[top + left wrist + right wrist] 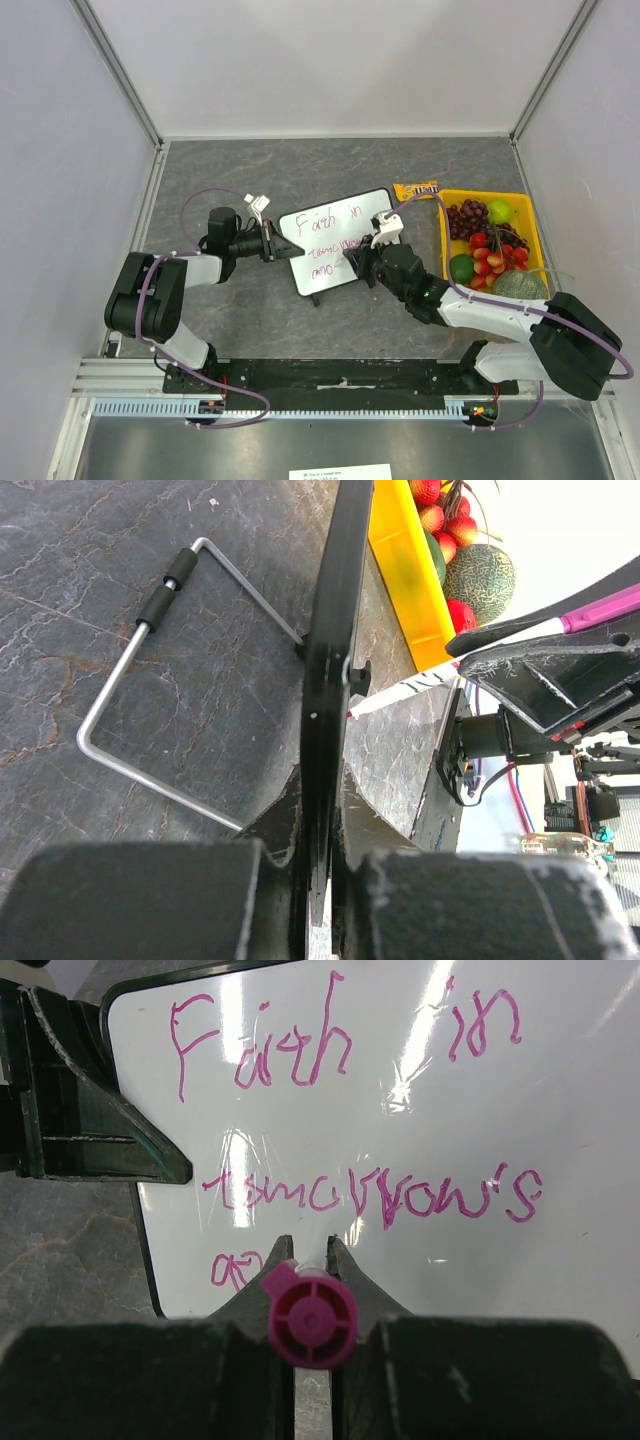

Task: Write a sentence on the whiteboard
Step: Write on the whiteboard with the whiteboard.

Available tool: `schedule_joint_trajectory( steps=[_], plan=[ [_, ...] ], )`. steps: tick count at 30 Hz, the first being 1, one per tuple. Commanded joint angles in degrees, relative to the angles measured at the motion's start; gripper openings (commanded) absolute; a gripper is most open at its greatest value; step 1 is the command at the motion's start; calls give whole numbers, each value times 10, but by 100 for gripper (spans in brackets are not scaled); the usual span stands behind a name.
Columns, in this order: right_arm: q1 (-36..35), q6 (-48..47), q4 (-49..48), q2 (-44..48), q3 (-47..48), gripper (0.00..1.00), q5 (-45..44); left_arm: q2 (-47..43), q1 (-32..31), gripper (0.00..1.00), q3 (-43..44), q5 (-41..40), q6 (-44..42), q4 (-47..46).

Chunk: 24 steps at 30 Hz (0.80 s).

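The whiteboard [375, 205] stands tilted at mid-table. The sentence [318, 224] in pink reads "Faith in", then "tomorrow's" [400, 1200], with a third line just started at the lower left [232, 1270]. My left gripper [272, 246] is shut on the whiteboard's left edge, which shows end-on in the left wrist view [328, 630]. My right gripper [358, 262] is shut on a pink marker [312, 1315], with the tip against the board at the third line. The marker also shows in the left wrist view [480, 645].
A yellow tray [443, 240] of fruit sits right of the board, with a melon [520, 284] at its near corner. A candy packet [417, 188] lies by its back left corner. The board's wire stand [150, 680] rests on the dark tabletop behind it.
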State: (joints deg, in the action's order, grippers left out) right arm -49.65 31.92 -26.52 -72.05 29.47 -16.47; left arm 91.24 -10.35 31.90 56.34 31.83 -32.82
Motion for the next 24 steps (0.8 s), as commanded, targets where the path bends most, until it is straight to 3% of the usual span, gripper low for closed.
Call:
schedule_joint_trajectory(
  steps=[1, 24],
  plan=[
    [2, -8, 6, -12, -3, 0, 8, 23, 8, 2, -7, -109, -52, 68],
    [2, -11, 33, 15, -16, 0, -19, 23, 8, 2, -7, -109, -52, 68]
  ],
)
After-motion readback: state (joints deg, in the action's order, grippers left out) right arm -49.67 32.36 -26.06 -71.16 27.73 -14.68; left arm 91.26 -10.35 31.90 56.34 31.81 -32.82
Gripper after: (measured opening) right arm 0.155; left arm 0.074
